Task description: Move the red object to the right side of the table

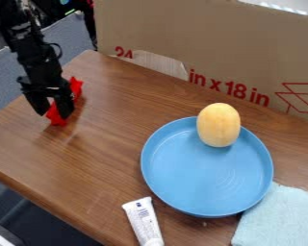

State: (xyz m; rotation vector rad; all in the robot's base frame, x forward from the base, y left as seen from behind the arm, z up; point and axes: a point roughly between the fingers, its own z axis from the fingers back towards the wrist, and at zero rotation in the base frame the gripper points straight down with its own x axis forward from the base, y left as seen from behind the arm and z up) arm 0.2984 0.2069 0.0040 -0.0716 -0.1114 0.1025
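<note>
One small, narrow, bright red plastic bar point(59, 113) lies near the far left edge of the brown wood-grain tabletop point(103, 144), its middle partly hidden by the single black gripper point(54, 108). The bar looks straight-edged and slants, one end showing above the fingers, the other below. The gripper is down over it, fingers around the bar; the view is too small to tell how far open they stand or whether they grip it. Also there: one round blue plate point(208, 183), one yellow egg-shaped thing point(218, 125) on its far part, one white tube point(142, 222), one pale blue cloth point(277, 219) and one brown cardboard box point(202, 43) with red lettering.
</note>
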